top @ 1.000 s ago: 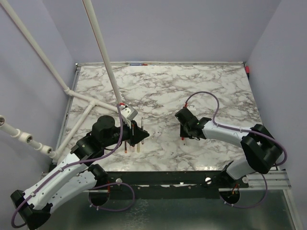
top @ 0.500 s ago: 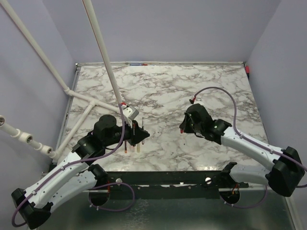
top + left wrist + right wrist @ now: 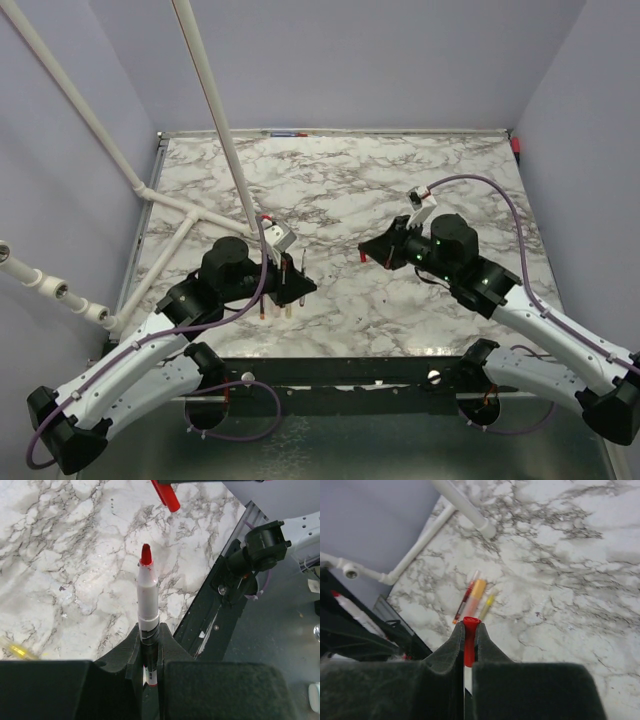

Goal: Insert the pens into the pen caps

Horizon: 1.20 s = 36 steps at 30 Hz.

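Red-tipped white pen [image 3: 148, 592] sits clamped in the left gripper [image 3: 149, 636], over the marble table [image 3: 400, 180]. Right gripper [image 3: 469, 630] pinches the red cap [image 3: 470, 622], well apart from the tip. Suggest aligning cap mouth with tip, then pushing straight and slowly. Spare pens [image 3: 475, 597] lie on the table.

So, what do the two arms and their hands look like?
They match. The left arm and right arm have white shells and black joints, with a thin purple cable looping along each. The left hand and right hand are black, their blocky fingers tapering to a wedge. A small white box sits at each wrist.
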Each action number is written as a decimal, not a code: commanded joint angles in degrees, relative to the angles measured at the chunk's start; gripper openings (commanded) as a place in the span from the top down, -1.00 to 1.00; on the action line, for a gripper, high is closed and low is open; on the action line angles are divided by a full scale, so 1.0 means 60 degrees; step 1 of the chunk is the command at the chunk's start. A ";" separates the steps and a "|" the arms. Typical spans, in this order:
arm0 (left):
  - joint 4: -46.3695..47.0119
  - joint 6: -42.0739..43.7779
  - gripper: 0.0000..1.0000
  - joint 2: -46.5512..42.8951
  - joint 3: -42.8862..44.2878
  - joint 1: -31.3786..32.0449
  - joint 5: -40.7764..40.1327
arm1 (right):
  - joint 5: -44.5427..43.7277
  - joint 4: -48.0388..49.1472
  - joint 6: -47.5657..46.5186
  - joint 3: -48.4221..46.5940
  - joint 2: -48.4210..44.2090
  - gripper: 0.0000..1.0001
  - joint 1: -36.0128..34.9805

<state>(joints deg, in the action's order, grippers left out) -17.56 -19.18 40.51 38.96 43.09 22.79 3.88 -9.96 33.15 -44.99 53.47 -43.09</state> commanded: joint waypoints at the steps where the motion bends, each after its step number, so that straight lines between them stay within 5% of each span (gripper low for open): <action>1: 0.0301 -0.0107 1.00 0.0169 0.0063 -0.0035 0.0974 | 0.1416 0.1710 0.0132 -0.0168 -0.0330 0.99 -0.0091; 17: 0.1221 -0.0216 1.00 0.0216 -0.0366 -0.0039 0.2944 | 0.2337 0.5883 0.1038 -0.0154 0.0473 0.99 -0.1120; 36: 0.1914 -0.0512 1.00 -0.0234 -0.0586 -0.0041 0.4133 | 0.1854 0.7233 0.0671 -0.0011 0.1112 0.99 -0.2106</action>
<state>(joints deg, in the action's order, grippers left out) -8.08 -21.89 39.55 36.32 43.09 44.53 16.01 30.57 38.44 -44.99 59.31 -54.83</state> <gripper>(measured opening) 0.108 0.038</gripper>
